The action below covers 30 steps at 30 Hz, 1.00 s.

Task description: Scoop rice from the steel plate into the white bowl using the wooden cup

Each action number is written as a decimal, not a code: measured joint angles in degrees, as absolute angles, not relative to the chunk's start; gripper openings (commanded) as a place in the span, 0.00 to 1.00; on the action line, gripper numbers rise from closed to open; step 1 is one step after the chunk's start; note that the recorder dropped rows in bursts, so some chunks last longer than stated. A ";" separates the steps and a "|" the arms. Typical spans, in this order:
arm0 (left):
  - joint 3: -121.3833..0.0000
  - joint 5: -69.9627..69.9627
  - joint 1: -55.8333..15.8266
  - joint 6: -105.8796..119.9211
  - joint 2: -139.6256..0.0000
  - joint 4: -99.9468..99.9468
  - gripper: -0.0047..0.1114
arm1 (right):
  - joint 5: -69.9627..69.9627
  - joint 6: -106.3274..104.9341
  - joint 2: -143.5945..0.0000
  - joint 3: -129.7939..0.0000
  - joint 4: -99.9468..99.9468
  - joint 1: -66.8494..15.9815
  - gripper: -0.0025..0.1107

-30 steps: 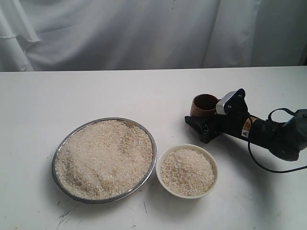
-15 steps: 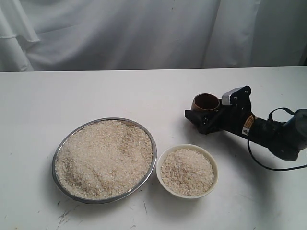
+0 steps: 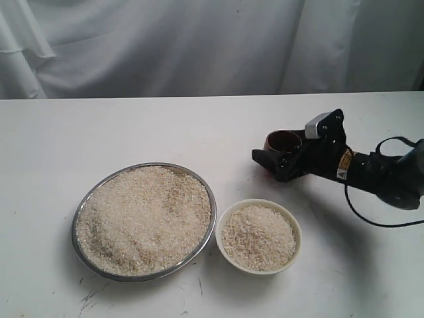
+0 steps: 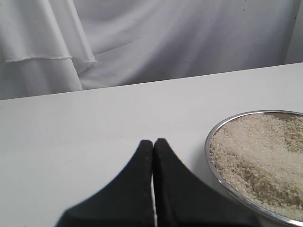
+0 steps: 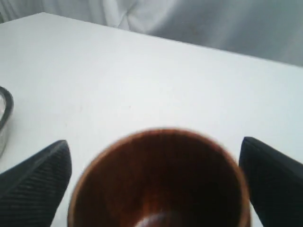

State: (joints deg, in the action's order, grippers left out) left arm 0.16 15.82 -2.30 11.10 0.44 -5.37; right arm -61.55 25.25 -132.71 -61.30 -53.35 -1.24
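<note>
The steel plate [image 3: 75, 228] lies front left, heaped with rice [image 3: 142, 218]. Right of it sits the white bowl [image 3: 259, 202], which also holds rice [image 3: 258, 237]. The wooden cup [image 3: 281, 140] stands upright on the table behind the bowl. My right gripper [image 3: 268, 148] is open around the cup. In the right wrist view the cup [image 5: 158, 179] sits between the black fingers [image 5: 45, 179] with a gap on each side. My left gripper [image 4: 153, 141] is shut on nothing, well above the table beside the plate's rim [image 4: 210, 142]. It is out of the exterior view.
White cloth [image 3: 199, 46] hangs behind the table's far edge. My right arm's black cable [image 3: 371, 218] loops over the table at the right. Scuff marks [image 3: 89, 298] mark the table in front of the plate.
My right gripper's jaws have spread off the wooden cup, and the wrist has risen and shifted slightly. The cup, plate and bowl have stayed in place.
</note>
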 measured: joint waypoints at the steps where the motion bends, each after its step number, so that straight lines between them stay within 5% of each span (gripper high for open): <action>1: 0.16 15.82 -2.30 11.10 0.44 -5.37 0.04 | -61.44 25.59 -131.52 -61.30 -53.78 -0.89 0.79; 9: 0.16 15.82 -2.30 11.10 0.44 -5.37 0.04 | -58.33 31.59 -121.37 -61.30 -59.00 0.78 0.70; 17: 0.16 15.82 -2.30 11.10 0.44 -5.37 0.04 | -48.63 58.21 -104.98 -61.20 -64.59 0.78 0.04; 30: 0.16 15.82 -2.30 11.10 0.44 -5.37 0.04 | -23.04 87.10 -82.86 -58.99 -80.69 -3.23 0.02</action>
